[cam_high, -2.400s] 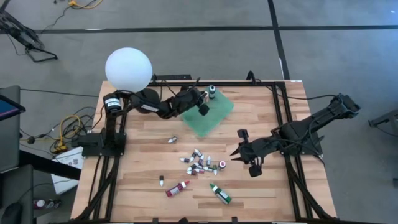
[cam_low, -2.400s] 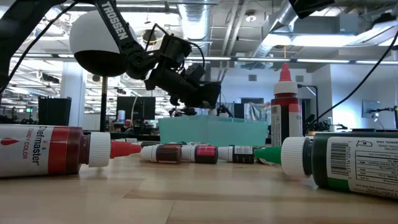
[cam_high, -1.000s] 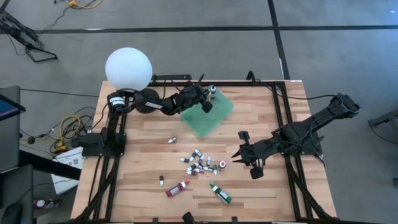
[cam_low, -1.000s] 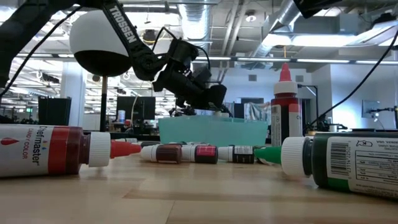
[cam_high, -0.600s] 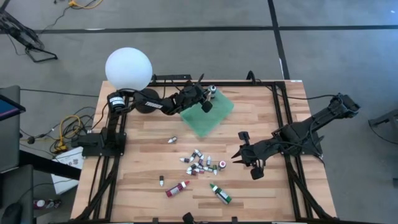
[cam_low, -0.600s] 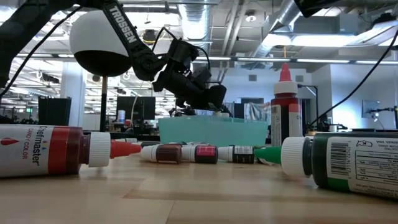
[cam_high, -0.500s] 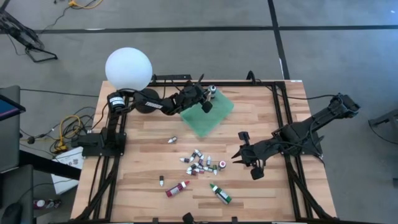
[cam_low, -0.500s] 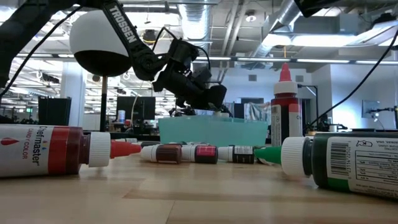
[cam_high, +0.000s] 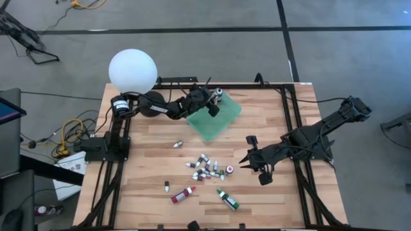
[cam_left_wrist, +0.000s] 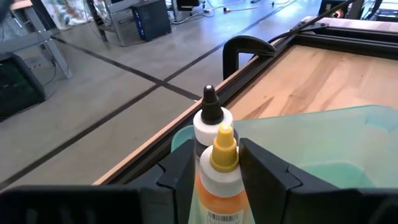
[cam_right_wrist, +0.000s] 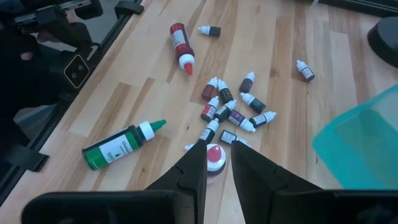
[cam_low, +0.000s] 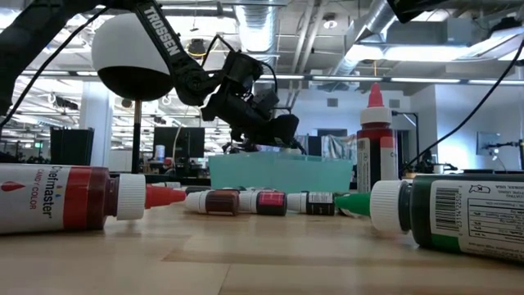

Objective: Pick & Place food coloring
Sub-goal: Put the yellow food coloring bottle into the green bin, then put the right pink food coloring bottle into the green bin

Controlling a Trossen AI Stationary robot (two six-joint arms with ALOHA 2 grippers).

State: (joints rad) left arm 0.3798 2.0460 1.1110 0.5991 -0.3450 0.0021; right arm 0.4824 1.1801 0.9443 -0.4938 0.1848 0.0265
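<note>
A translucent green square bin (cam_high: 221,119) sits at the table's far middle. In its far corner an orange food coloring bottle with a yellow cap (cam_left_wrist: 222,168) stands upright, just in front of a black-capped bottle (cam_left_wrist: 209,112). My left gripper (cam_left_wrist: 214,163) is open. Its fingers stand on either side of the orange bottle and reach in almost level from the table's left. A heap of small food coloring bottles (cam_high: 207,168) lies mid-table. My right gripper (cam_high: 246,157) hovers just right of the heap with a narrow gap between its fingers and holds nothing.
A red bottle (cam_high: 183,194) and a green bottle (cam_high: 227,199) lie near the table's front edge. A red-tipped bottle (cam_right_wrist: 214,155) stands upright below my right gripper. One small vial (cam_high: 178,145) lies alone to the left of the heap. A white globe (cam_high: 133,70) stands at the far left corner.
</note>
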